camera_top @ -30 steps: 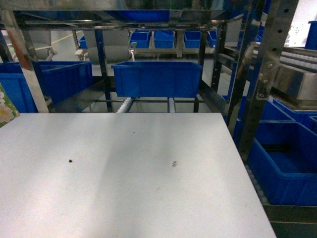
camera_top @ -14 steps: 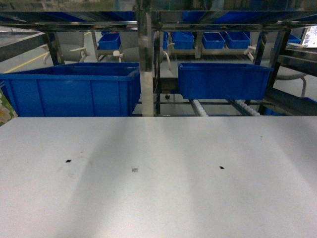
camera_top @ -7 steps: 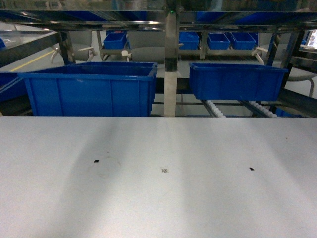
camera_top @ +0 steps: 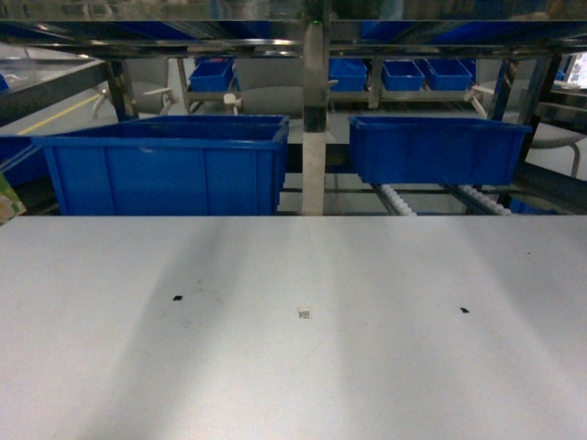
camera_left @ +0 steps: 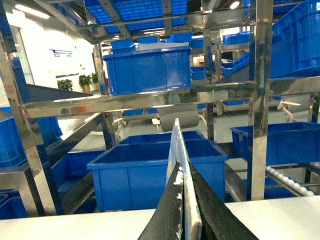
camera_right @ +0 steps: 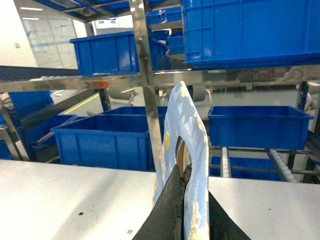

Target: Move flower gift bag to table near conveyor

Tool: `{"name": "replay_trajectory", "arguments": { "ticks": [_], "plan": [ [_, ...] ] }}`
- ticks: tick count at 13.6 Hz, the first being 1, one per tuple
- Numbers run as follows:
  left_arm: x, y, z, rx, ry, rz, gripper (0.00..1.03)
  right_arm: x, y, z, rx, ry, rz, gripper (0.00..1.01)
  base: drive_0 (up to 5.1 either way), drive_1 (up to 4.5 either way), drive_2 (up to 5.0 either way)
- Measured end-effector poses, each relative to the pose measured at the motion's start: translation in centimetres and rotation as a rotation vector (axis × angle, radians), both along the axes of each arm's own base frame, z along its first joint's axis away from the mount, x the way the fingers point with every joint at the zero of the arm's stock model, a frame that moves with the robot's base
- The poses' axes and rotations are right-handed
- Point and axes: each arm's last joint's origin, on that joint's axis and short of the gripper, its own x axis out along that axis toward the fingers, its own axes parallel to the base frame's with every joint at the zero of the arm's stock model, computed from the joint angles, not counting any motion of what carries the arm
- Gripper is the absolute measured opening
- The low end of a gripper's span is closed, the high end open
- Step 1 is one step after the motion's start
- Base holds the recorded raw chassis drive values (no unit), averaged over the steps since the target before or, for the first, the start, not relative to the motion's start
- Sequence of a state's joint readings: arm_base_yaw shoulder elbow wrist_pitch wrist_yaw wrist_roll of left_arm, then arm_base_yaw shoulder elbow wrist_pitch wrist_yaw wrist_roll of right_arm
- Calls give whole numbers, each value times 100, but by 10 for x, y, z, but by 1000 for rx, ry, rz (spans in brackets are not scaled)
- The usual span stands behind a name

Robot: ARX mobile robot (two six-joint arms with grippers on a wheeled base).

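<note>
The left claw [camera_left: 183, 197] is closed flat on the top edge of a thin white sheet, the bag [camera_left: 176, 150], which stands up edge-on between its dark fingers [camera_left: 167, 215] and rises above them in the left wrist view. In the right wrist view the right claw [camera_right: 183, 180] is likewise pinched shut on a pale, glossy, curved flap [camera_right: 186, 145] with a cut-out hole near the fingertips; whether this flap is part of the same bag cannot be told. In the head view neither claw shows; only a sliver of flowered print [camera_top: 7, 200] shows at the far left edge, just above the table's far left corner, and whether it touches the top cannot be told. The table [camera_top: 293, 367] fills the near half of the head view, white, with a few small dark specks. Just beyond its far edge runs the conveyor [camera_top: 404, 200], steel-framed, with rows of small white rollers. On it sit a large blue bin [camera_top: 165, 165] to the left and a smaller blue bin [camera_top: 436, 151] to the right, with a steel post [camera_top: 315, 119] between them. More blue bins stand on racks farther back.
</note>
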State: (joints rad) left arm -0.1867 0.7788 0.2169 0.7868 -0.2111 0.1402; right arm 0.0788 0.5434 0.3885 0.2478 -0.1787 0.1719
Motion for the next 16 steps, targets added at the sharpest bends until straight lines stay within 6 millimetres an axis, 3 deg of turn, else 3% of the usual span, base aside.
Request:
{"name": "replay_trajectory", "arguments": {
  "ticks": [7, 12, 16],
  "plan": [
    [43, -9, 13, 2, -37, -43, 2, 41, -7, -8, 1, 49, -6, 2, 0, 0, 0],
    [43, -10, 13, 4, -37, -50, 2, 50, -9, -13, -27, 61, -5, 2, 0, 0, 0],
    [43, -10, 13, 4, -37, -50, 2, 88, -14, -23, -75, 90, -11, 2, 0, 0, 0]
  ]
}}
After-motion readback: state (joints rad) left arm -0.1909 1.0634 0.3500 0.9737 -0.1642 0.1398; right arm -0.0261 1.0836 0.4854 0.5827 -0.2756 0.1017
